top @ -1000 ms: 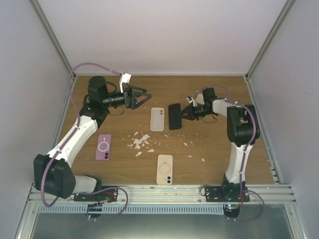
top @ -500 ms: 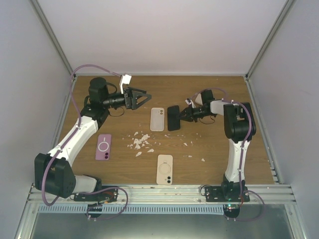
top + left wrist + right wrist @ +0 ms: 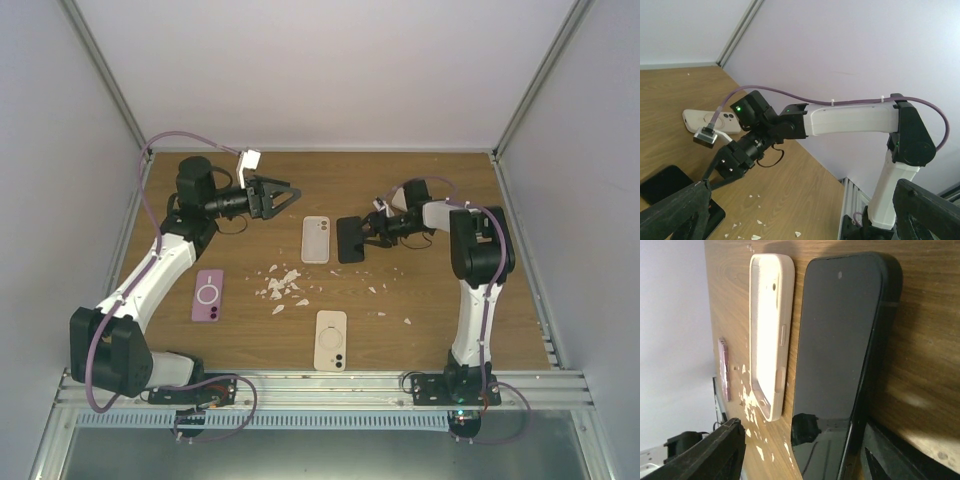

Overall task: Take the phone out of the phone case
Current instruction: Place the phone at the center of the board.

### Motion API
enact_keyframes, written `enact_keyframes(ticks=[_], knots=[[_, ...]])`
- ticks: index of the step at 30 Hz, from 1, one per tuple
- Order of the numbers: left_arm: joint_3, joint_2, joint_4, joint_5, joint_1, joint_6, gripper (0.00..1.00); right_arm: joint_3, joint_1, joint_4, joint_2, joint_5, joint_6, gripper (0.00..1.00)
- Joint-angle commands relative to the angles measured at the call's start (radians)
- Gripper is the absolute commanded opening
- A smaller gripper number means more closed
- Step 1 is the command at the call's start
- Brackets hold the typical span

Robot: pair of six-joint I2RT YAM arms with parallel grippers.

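The black phone lies flat on the tabletop with its screen up, just beside a white phone case that is toward the left arm's side. The right gripper is at the long side of the phone with its fingers apart, one on each side, and we see a gap between the phone and one finger. The left gripper hangs above the tabletop, spread wide and holding nothing, apart from both.

The phone lies right of a case (both on the table).
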Motion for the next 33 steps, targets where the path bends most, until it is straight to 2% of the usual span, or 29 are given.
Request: enact_keyframes(ticks=[1, 7, 11, 15, 19, 27, 33], knots=[[-0.019, -0.038, 0.049, -0.010, 0.012, -0.003, 0.99, -0.018, -0.005, -0.022, -0.097, 0.054, -0.034, 0.67], [-0.039, -0.066, 0.051, -0.017, 0.026, -0.006, 0.99, -0.045, -0.003, -0.037, -0.159, 0.086, -0.055, 0.84], [-0.041, -0.088, 0.041, -0.017, 0.032, 0.001, 0.99, -0.029, -0.004, -0.071, -0.192, 0.141, -0.107, 0.87], [-0.047, -0.107, 0.027, -0.016, 0.040, 0.016, 0.99, 0.051, -0.008, -0.173, -0.213, 0.226, -0.231, 0.91], [-0.057, -0.117, 0.028, -0.007, 0.044, 0.027, 0.99, 0.138, -0.015, -0.275, -0.233, 0.270, -0.389, 0.99], [-0.054, -0.107, 0.034, 0.005, 0.044, 0.027, 0.99, 0.258, -0.030, -0.400, -0.266, 0.445, -0.715, 1.00], [-0.049, -0.099, 0.037, 0.007, 0.045, 0.020, 0.99, 0.388, -0.139, -0.439, -0.171, 0.498, -0.793, 1.00]])
